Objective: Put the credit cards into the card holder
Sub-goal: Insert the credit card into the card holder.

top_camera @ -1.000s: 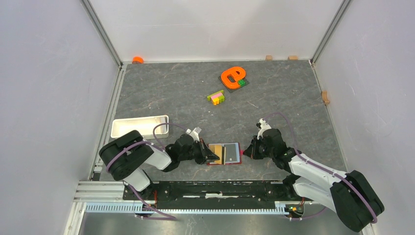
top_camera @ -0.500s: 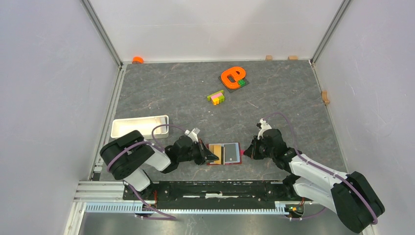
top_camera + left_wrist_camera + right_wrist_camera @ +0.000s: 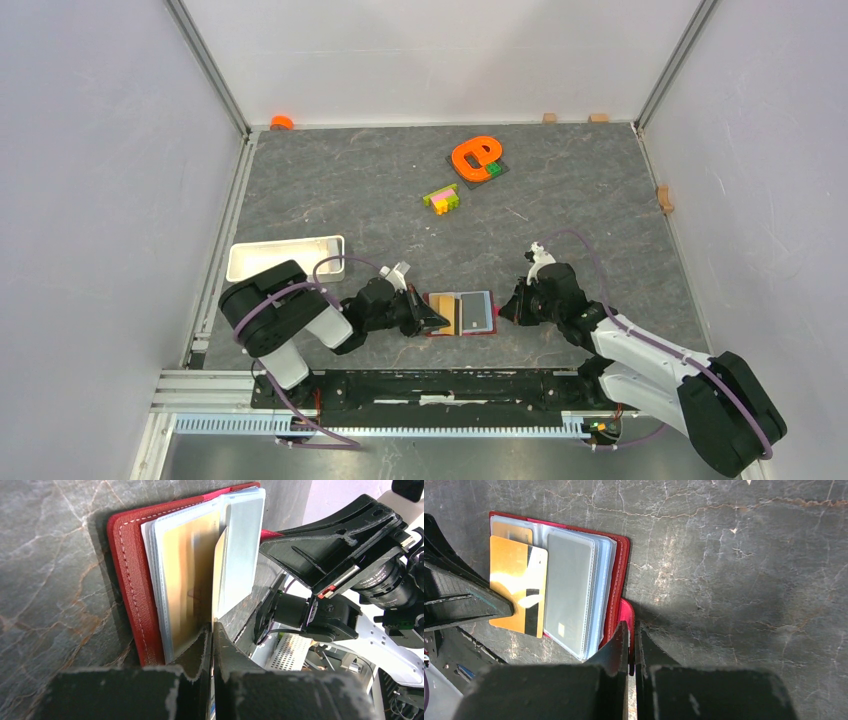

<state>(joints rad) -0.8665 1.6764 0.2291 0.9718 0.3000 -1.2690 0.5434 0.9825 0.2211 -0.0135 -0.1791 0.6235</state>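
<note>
The dark red leather-look folding card holder [image 3: 621, 570] lies open, its clear plastic sleeves [image 3: 569, 595] showing. The left gripper [image 3: 212, 630] is pinched closed on the tan-orange card [image 3: 518, 592] over the holder's left half. The right gripper [image 3: 630, 630] is closed on the snap tab [image 3: 625, 612].

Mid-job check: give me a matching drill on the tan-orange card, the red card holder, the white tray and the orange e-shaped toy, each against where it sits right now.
Things:
1. tan-orange card
2. card holder
3. white tray
4. orange e-shaped toy

Places or states:
A. on the far part of the table
B. lying open, its tab between the shut jaws of the right gripper
C. near the table's left edge
D. pinched in the jaws of the left gripper, over the open holder

Pairs: 1-D, 2-B, 3-C, 4-A
</note>
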